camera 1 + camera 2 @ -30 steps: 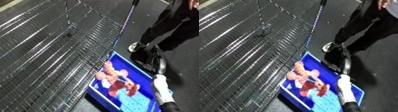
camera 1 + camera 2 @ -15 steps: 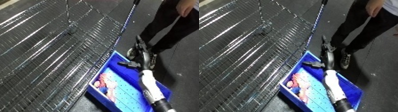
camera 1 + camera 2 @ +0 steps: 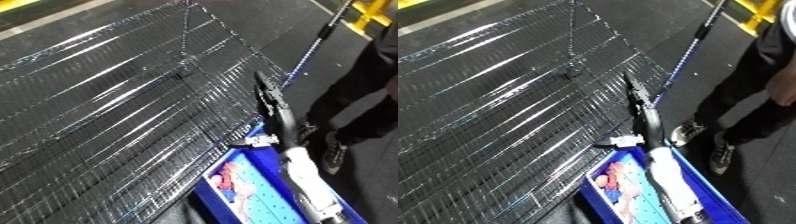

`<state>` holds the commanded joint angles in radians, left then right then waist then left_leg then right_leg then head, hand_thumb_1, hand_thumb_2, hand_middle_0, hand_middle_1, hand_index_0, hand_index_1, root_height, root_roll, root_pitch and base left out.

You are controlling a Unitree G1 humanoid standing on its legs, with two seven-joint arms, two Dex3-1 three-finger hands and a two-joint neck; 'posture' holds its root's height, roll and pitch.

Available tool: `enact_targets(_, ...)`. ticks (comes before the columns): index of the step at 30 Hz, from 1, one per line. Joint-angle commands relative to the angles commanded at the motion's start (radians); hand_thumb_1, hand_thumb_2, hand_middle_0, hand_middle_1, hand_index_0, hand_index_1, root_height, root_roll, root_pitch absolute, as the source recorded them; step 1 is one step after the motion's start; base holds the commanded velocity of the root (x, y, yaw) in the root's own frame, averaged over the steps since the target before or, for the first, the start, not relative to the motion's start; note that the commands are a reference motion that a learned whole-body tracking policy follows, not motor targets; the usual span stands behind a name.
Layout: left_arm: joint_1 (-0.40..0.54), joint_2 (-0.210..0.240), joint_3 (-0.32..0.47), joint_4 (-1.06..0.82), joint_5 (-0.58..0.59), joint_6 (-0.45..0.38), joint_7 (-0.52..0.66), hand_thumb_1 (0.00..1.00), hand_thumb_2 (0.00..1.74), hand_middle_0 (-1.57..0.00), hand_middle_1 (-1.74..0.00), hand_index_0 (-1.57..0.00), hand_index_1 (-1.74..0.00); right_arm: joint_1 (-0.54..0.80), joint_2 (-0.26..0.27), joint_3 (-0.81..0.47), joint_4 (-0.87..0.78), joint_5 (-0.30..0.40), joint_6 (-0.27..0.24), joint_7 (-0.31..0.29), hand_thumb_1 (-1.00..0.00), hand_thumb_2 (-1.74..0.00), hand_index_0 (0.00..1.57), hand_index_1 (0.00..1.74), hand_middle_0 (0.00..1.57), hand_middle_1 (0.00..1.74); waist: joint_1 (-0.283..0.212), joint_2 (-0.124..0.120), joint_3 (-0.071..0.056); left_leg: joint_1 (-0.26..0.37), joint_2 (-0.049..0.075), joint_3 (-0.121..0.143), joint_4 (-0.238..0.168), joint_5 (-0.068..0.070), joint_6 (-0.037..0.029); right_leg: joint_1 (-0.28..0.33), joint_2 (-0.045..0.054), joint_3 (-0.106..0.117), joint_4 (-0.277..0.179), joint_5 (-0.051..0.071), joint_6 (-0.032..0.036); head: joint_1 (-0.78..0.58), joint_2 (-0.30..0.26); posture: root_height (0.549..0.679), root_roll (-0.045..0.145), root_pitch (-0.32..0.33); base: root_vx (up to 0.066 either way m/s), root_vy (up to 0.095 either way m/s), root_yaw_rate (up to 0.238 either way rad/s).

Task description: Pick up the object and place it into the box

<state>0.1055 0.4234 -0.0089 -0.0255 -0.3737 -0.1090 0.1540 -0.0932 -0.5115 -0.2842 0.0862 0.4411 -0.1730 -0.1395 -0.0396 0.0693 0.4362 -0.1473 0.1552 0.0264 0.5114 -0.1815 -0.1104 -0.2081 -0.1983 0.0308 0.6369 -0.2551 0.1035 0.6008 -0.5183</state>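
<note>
1. The left eye view looks steeply down from the robot's head, tilted, onto a wire mesh bench (image 3: 133,115) filling its 9 to 12 o'clock area.
2. The right eye view faces the same way from just beside it.
3. Both share the mesh, the blue bin (image 3: 598,187) near 5 o'clock, and the dark floor (image 3: 266,30).

Your right forearm (image 3: 305,176) shows as a rounded white shell, narrowing toward the wrist and turning silver-grey near the lower edge. At the wrist a small white block (image 3: 263,141) juts out sideways. Beyond it your right hand (image 3: 640,102) is all black, long and slim, with thin dark fingers.
</note>
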Motion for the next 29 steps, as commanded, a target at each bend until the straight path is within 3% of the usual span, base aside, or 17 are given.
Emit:
enact_targets(6,-0.014,-0.011,-0.012,-0.019,0.018,0.002,0.004,1.00,1.74,-1.57,-1.74,-1.57,-1.74,-0.013,0.022,0.109,-0.059,-0.052,0.024,0.037,0.00,0.00,0.00,0.00,0.00,0.00,0.023,-0.021,-0.002,-0.006,-0.002,-0.013,-0.005,0.003,0.0011,0.006,-0.0016,-0.015,-0.001,-0.002,-0.0014,-0.179,-0.014,0.650,0.052,-0.119,0.007,-0.009,0.086)
enact_targets(19,-0.050,-0.025,-0.012,-0.008,0.037,0.003,0.026,1.00,1.74,-1.57,-1.74,-1.57,-1.74,-0.020,0.037,0.254,-0.056,-0.145,0.057,0.084,0.00,0.00,0.00,0.00,0.00,0.00,0.064,-0.050,-0.001,-0.012,-0.005,-0.032,0.002,-0.002,0.0029,0.016,-0.0058,-0.037,0.004,-0.005,-0.0006,-0.417,-0.065,0.650,0.045,-0.120,0.005,0.006,0.054)
enact_targets(29,-0.061,-0.035,0.001,0.012,0.047,0.003,0.041,1.00,1.74,-1.57,-1.74,-1.57,-1.74,-0.021,0.084,0.277,-0.025,-0.108,0.039,0.075,0.00,0.00,0.00,0.00,0.00,0.00,0.076,-0.061,-0.001,-0.007,-0.005,-0.032,0.000,-0.005,0.0047,0.017,-0.0043,-0.038,0.001,-0.007,0.0015,-0.410,-0.093,0.650,0.045,-0.119,0.007,0.014,-0.005)
